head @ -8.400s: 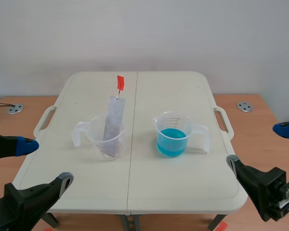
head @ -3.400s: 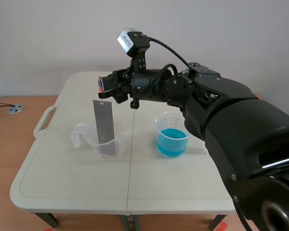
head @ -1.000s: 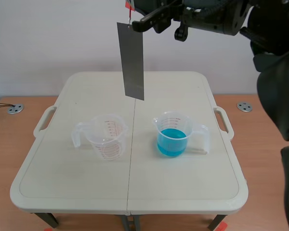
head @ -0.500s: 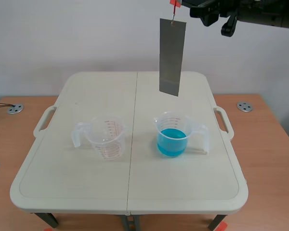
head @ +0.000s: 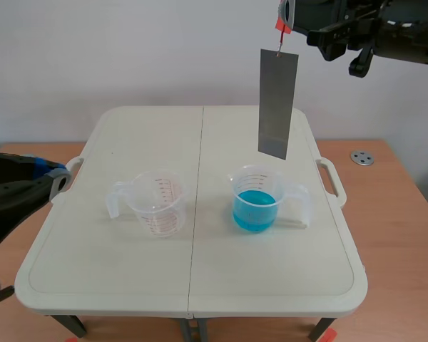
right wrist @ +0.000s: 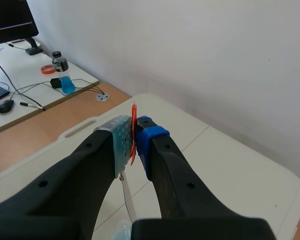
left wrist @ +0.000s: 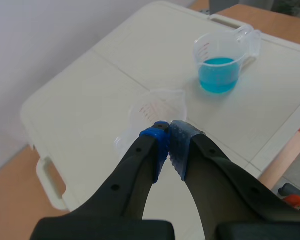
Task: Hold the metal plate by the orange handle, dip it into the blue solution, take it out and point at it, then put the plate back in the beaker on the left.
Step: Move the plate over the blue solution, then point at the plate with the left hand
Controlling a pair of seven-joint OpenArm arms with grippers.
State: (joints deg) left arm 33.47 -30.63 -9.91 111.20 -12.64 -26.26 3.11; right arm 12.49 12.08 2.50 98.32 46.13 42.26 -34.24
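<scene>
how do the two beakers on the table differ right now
The left beaker is empty; the right beaker holds blue solution. The left beaker's handle points outward to the left, the right beaker's to the right. The metal plate hangs roughly above the right beaker, not the left beaker. Both are clear, upright measuring beakers.

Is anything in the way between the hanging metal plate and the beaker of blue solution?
Nothing visible. The metal plate hangs from the right gripper above the blue-solution beaker, with only air beneath it. The empty beaker and left gripper are well aside.
</scene>
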